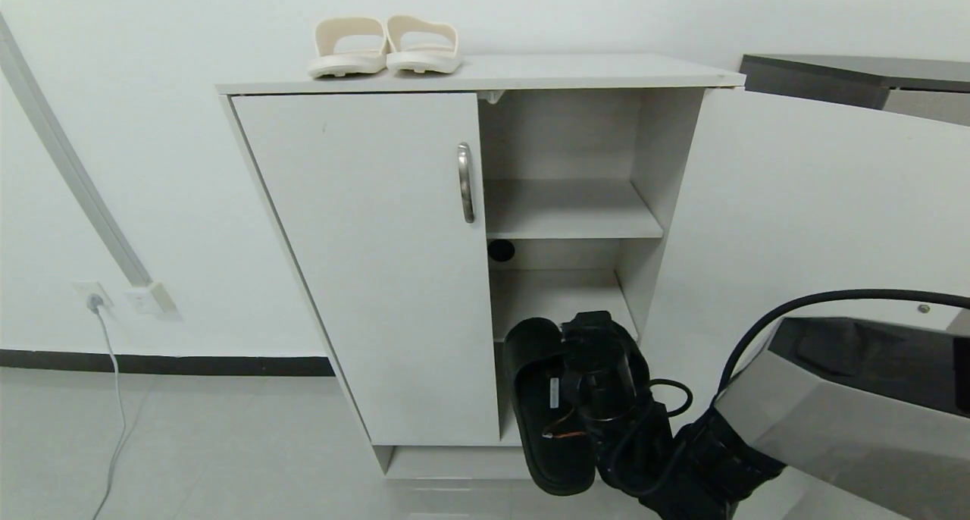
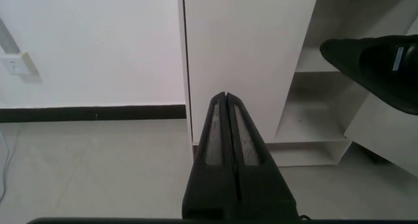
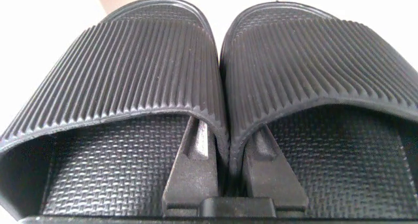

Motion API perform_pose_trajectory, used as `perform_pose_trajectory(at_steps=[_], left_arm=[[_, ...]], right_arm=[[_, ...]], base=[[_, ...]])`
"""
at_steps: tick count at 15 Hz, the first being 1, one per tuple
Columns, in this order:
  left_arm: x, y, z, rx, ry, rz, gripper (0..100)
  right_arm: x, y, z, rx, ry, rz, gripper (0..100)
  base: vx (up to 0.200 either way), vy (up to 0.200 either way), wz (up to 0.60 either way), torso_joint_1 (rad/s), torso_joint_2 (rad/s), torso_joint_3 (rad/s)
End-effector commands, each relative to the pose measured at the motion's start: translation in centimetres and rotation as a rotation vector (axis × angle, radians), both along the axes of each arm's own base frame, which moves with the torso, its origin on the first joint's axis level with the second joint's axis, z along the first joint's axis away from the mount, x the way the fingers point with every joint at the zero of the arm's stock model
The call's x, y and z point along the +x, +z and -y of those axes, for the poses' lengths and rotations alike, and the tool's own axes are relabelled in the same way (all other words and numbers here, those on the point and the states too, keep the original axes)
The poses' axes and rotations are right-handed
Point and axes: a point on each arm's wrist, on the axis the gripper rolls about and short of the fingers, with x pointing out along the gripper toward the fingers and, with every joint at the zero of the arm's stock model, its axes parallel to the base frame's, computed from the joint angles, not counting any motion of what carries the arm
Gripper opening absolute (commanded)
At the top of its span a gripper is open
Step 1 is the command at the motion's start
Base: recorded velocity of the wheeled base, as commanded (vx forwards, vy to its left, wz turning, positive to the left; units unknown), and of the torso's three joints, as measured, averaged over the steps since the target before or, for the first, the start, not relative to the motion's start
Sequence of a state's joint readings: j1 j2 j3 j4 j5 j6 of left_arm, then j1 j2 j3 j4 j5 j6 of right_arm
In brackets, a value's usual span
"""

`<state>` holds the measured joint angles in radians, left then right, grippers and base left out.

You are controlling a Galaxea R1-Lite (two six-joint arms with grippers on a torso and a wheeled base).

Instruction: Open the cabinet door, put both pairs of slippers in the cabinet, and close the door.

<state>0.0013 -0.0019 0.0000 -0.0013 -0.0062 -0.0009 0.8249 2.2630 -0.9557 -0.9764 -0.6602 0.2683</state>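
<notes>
Right gripper — pinching black slippers, cream slippers atop cabinet

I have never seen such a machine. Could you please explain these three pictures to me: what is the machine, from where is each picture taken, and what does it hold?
It is a robot with two arms, each ending in a gripper. The wide picture comes from its head camera: a white cabinet with one door open and beige slippers on top. The other two come from wrist cameras. The left gripper is shut and empty. The right gripper pinches the black slippers together, in front of the open side.
</notes>
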Motion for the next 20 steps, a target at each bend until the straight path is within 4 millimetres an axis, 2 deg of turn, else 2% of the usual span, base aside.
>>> perform_pose_trajectory(at_steps=[1, 4, 10, 18, 20], left_arm=[[0.0, 0.0, 0.0, -0.001, 0.000, -0.003, 0], [0.0, 0.0, 0.0, -0.001, 0.000, -0.002, 0], [0.0, 0.0, 0.0, -0.001, 0.000, -0.003, 0], [0.0, 0.0, 0.0, 0.002, 0.000, -0.003, 0], [0.0, 0.0, 0.0, 0.001, 0.000, -0.003, 0]], right_arm=[[0.7, -1.6, -0.1, -0.017, -0.012, -0.021, 0], [1.4, -2.3, 0.0, -0.016, -0.029, -0.024, 0], [1.6, -3.6, 0.0, -0.036, -0.031, -0.045, 0], [2.3, -3.0, 0.2, -0.001, -0.059, -0.018, 0], [2.5, -2.5, 0.3, 0.005, -0.081, 0.046, 0]], base=[[0.000, 0.000, 0.00, 0.000, 0.00, 0.000], [0.000, 0.000, 0.00, 0.000, 0.00, 0.000], [0.000, 0.000, 0.00, 0.000, 0.00, -0.008], [0.000, 0.000, 0.00, 0.002, 0.00, -0.177], [0.000, 0.000, 0.00, 0.010, 0.00, -0.098]])
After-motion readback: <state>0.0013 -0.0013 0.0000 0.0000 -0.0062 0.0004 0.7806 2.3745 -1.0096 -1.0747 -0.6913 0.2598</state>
